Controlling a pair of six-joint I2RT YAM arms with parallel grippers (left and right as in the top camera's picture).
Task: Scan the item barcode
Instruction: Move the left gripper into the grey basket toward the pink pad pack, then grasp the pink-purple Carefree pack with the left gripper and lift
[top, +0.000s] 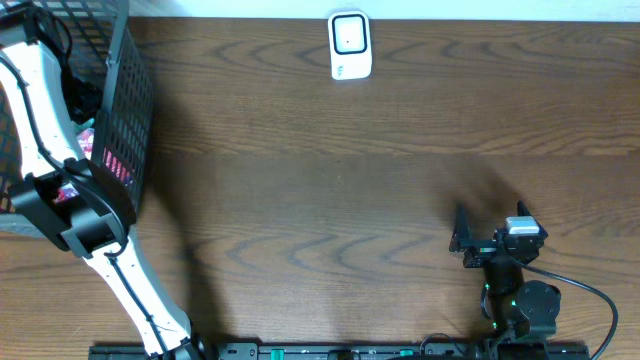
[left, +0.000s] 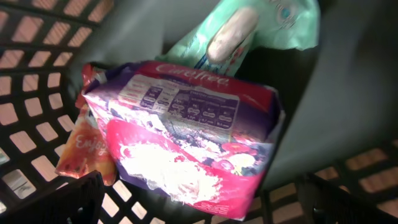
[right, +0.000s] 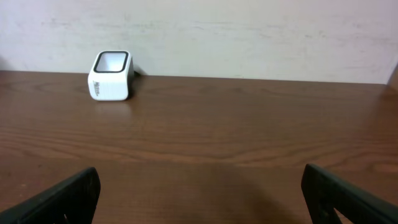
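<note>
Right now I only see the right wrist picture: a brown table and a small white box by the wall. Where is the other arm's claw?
Observer: The left gripper is down inside a black basket at the table's left edge.
Operator: Is anything in that basket?
Observer: Yes. A purple and pink packet lies right below it, with a green packet behind and an orange packet beside it.
Operator: Is it holding one?
Observer: No. Its jaws stand open on either side of the purple and pink packet, with nothing gripped.
</note>
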